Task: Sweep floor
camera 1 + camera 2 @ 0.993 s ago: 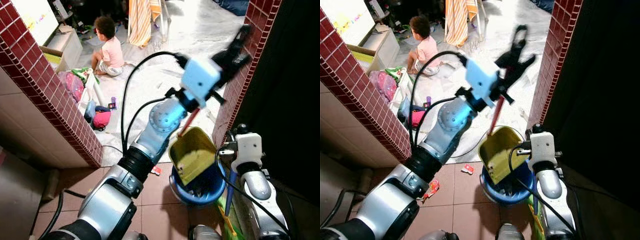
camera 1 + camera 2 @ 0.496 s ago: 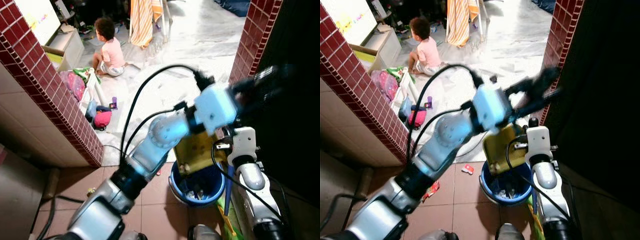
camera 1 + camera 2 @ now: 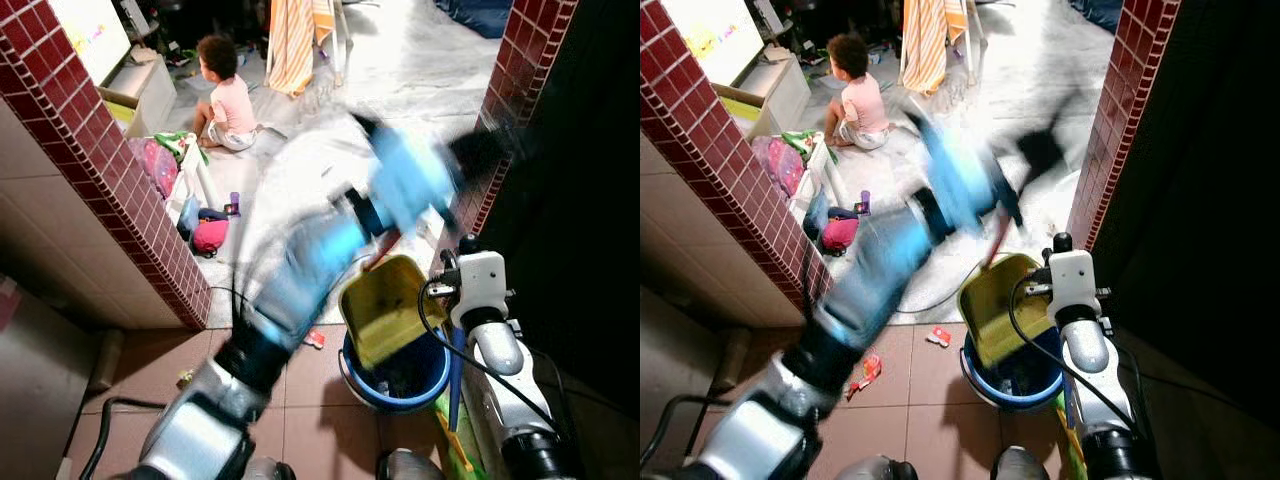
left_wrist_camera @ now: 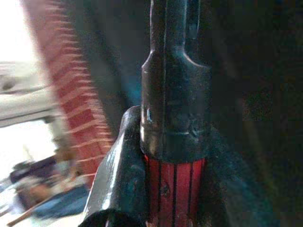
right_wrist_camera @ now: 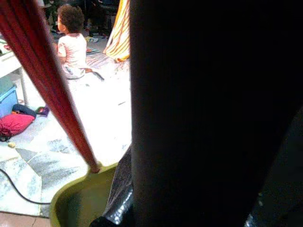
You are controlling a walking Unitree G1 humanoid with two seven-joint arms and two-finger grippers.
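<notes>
Mostly a blur across the middle of the head views: left arm (image 3: 300, 280) smeared from the lower left toward the brick pillar (image 3: 510, 110) on the right, left gripper (image 3: 475, 155) a dark streak with no fingers to tell apart. Sharper from the left wrist: jaws closed tight around the red handle (image 4: 174, 187), which carries on past the fingertips into a black cap (image 4: 176, 113); red brick and bright floor beyond, out of focus. Below that gripper, a thin stretch of red handle running down to the yellow-green dustpan (image 3: 385, 305), tilted on its edge in the mouth of the blue bucket (image 3: 400, 375). Bucket contents dark, not to be made out.

Right arm (image 3: 495, 350) beside the bucket on its right, white wrist box just by the dustpan's rim. Right gripper hidden under that box in the head views; a blue stick (image 3: 456, 375) hanging down beside the arm. From the right wrist, a thick black shape close to the lens covering most of the picture, so open or closed cannot be told; past it, the red handle meeting the dustpan's rim (image 5: 78, 189).

Far beyond both jaws, a seated child (image 3: 228, 95) on the pale floor (image 3: 400, 70), back turned, with a striped cloth (image 3: 295, 35) hanging near and a pink bag (image 3: 208, 236) by the near brick wall (image 3: 110, 170). Small red scraps (image 3: 938, 337) on the brown tiles left of the bucket.
</notes>
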